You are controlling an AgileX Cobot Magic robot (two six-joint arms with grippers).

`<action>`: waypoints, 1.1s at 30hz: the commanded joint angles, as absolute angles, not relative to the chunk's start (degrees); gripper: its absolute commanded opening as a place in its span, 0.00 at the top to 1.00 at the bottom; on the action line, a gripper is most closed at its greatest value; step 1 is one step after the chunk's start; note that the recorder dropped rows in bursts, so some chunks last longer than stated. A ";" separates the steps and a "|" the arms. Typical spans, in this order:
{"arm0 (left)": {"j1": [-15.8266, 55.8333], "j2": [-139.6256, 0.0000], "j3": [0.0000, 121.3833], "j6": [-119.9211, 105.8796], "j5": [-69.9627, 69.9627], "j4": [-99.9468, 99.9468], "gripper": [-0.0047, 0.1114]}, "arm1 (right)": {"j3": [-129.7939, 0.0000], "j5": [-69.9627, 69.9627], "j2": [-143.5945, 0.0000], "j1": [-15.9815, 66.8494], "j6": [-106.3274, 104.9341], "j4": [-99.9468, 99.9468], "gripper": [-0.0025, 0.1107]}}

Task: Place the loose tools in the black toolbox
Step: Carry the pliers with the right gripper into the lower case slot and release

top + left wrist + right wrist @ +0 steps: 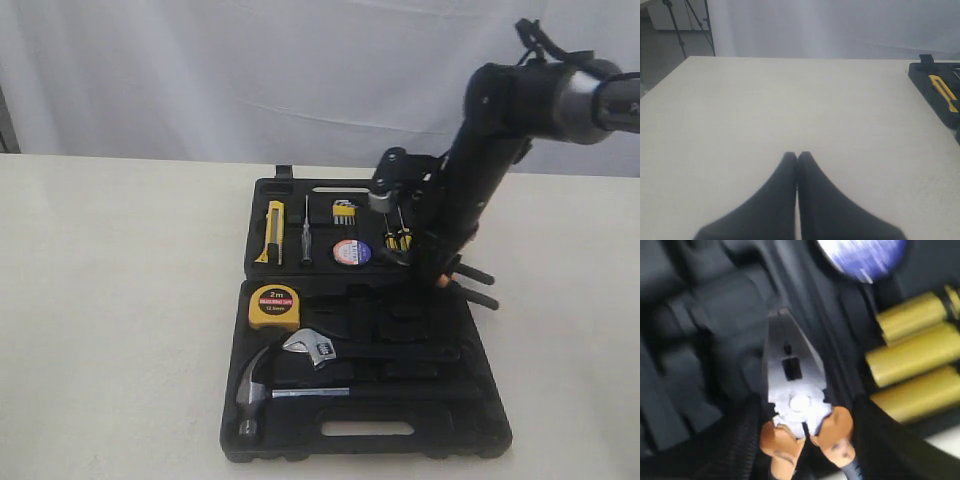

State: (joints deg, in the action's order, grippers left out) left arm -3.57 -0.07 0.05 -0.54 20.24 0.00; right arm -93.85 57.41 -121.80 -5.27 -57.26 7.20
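Observation:
The black toolbox (470, 420) lies open on the table. My right gripper (807, 440) is shut on the pliers (792, 385), its fingers (735, 440) clamped on the orange handles. The steel nose points into the dark moulded slots. In the exterior view the pliers (470, 283) hang over the box's middle right, under the right gripper (435, 268). The yellow tape measure (274, 306), the tape roll (351, 252) and the utility knife (272, 232) sit in the box. My left gripper (797, 156) is shut and empty above bare table, left of the toolbox (932, 82).
A claw hammer (262, 385) and an adjustable wrench (310, 347) rest in the near half. Yellow-black screwdrivers (398, 240) and a bit set (345, 212) sit in the far half. The screwdriver handles (915, 357) lie beside the pliers' nose. A tripod (682, 22) stands off the table.

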 commanded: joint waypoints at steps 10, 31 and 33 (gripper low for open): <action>-3.31 0.00 0.00 -0.41 19.62 0.00 0.96 | -93.91 56.57 -123.06 1.60 -58.29 5.49 0.98; -3.31 0.00 0.00 -0.41 19.62 0.00 0.96 | -93.91 56.85 -125.67 1.72 -58.91 7.90 0.40; -3.31 0.00 0.00 -0.41 19.62 0.00 0.96 | -93.91 57.11 -125.56 1.72 -58.08 7.39 0.39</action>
State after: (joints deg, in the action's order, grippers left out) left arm -3.57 -0.07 0.05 -0.54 20.24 0.00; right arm -93.85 56.57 -125.57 1.83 -58.88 7.62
